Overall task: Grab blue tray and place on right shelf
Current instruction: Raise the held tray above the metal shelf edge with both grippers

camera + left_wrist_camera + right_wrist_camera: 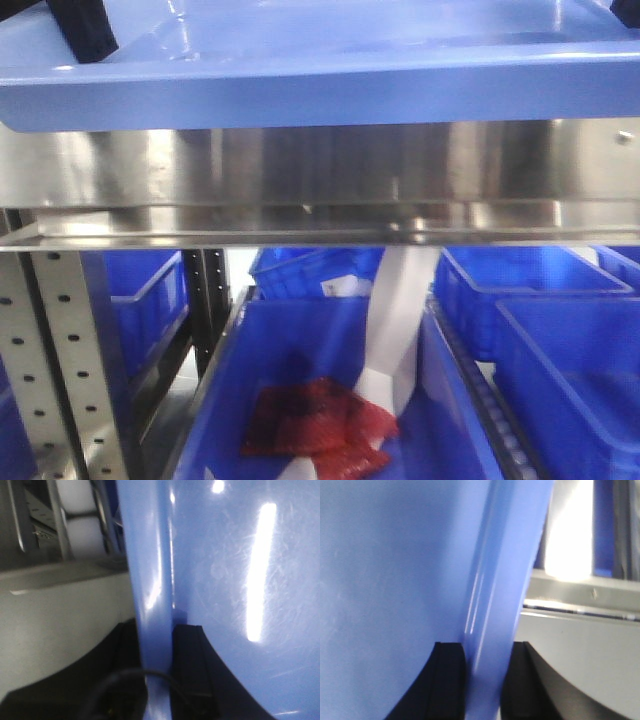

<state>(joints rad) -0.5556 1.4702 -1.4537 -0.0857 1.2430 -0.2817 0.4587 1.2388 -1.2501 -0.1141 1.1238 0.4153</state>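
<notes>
At the top of the front view, we see the shallow, glossy periwinkle-blue plastic tray [320,75] lying level, its near rim just above the broad brushed stainless-steel front lip of the shelf [320,170]. We cannot tell whether it rests on the shelf. Our left end effector [158,647] is clamped on the tray's left rim, one black finger on either side of the wall, and our right end effector [484,655] grips the opposite rim likewise. Beneath the lip stand deep darker-blue storage bins [560,360], the nearest holding a red mesh packet [315,425], beside a perforated grey upright [60,350].
</notes>
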